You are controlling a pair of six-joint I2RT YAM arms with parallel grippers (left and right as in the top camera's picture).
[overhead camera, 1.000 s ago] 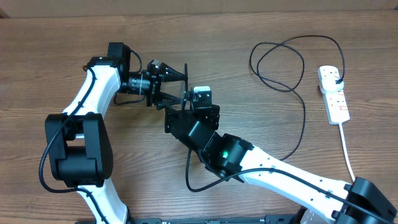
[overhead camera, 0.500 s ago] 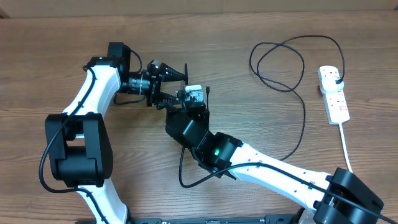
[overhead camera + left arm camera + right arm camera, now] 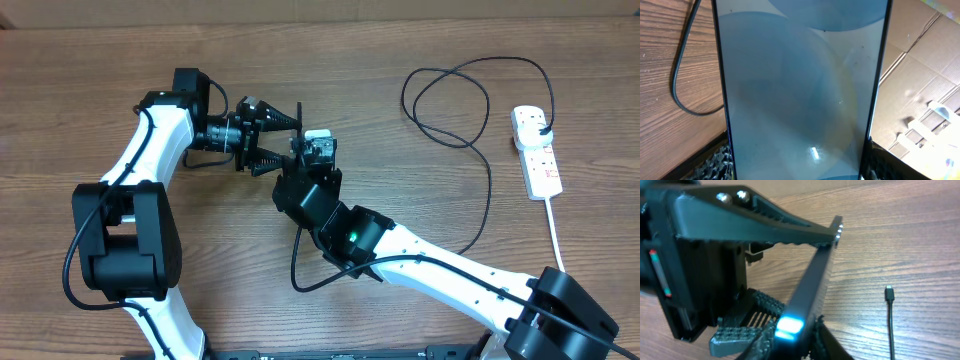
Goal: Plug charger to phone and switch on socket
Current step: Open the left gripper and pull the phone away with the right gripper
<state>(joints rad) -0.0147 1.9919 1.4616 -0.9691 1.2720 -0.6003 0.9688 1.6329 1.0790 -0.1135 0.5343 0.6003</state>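
The left fingers (image 3: 755,220) are clenched on the long edges of the phone (image 3: 800,90), holding it edge-on above the tabletop (image 3: 100,60). The right fingers (image 3: 826,344) sit at the phone's glowing end; whether they grip cannot be told. The charger (image 3: 452,100) lies looped on the tabletop, its plug in the socket (image 3: 538,160) and its connector tip lying free.

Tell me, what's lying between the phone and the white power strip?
Only the black charger cable, looped on the bare wooden table. The overhead view shows it.
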